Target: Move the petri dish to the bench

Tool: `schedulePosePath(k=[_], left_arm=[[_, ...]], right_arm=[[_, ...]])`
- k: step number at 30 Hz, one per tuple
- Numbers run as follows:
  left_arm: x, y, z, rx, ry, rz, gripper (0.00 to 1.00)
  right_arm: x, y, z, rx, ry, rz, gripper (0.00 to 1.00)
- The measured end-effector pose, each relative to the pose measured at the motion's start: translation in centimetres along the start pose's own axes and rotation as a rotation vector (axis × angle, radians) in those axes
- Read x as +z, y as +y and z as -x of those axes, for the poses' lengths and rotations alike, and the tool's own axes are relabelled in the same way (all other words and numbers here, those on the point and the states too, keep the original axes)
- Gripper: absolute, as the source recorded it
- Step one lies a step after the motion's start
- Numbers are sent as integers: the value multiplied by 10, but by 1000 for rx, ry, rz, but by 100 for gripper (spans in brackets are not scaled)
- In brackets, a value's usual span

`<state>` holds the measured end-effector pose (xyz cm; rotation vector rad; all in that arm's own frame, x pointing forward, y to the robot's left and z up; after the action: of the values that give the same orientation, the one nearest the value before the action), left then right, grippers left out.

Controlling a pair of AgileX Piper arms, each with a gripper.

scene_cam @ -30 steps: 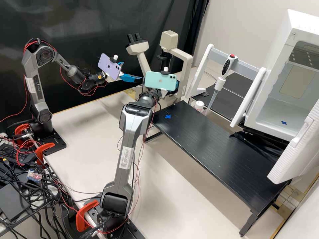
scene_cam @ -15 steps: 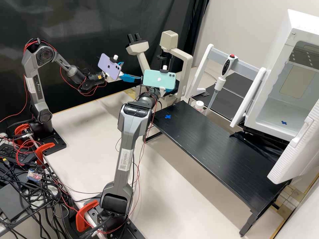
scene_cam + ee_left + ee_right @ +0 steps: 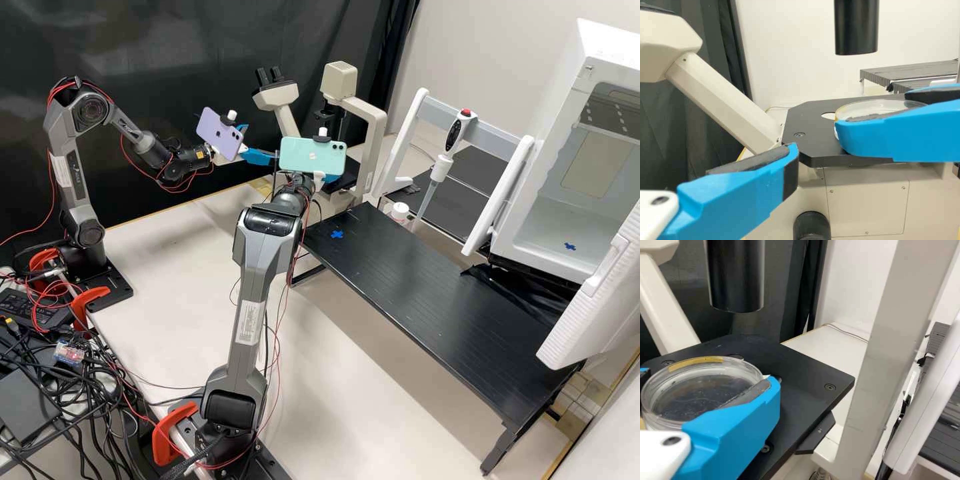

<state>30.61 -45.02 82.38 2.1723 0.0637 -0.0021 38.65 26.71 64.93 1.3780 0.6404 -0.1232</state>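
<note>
Right arm [image 3: 257, 267] has been shifted left. Petri dish [image 3: 692, 392] is pinched level by its sides in right end effector [image 3: 709, 378] over stage [image 3: 805, 385], presumably against spilling; left end effector [image 3: 262, 141] is spread.

You have one petri dish [image 3: 692, 392], one microscope [image 3: 276, 97], one pipette [image 3: 454, 135], one jar [image 3: 399, 212], two phones [image 3: 312, 156], two blue crosses [image 3: 337, 234].

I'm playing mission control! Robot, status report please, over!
Left gripper open. Right gripper: jaws around petri dish, at microscope stage. Pale upright beside the stage, maybe in the way.
</note>
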Motion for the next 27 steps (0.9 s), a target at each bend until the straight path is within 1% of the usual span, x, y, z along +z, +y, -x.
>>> schedulePosePath(k=[3, 5, 6, 12, 24, 27], left_arm=[[0, 0, 0, 0, 0, 0, 100], [0, 0, 0, 0, 0, 0, 100], [0, 0, 0, 0, 0, 0, 100], [0, 0, 0, 0, 0, 0, 100], [0, 0, 0, 0, 0, 0, 100], [0, 0, 0, 0, 0, 0, 100]], right_arm=[[-4, 4, 3, 10, 15, 9, 0], [-7, 8, 5, 27, 27, 11, 0], [-10, 12, 7, 48, 40, 12, 0], [-10, 16, 11, 87, 57, 5, 0], [14, -3, 21, 26, -11, 7, 0], [17, -4, 22, 40, -13, 5, 0]])
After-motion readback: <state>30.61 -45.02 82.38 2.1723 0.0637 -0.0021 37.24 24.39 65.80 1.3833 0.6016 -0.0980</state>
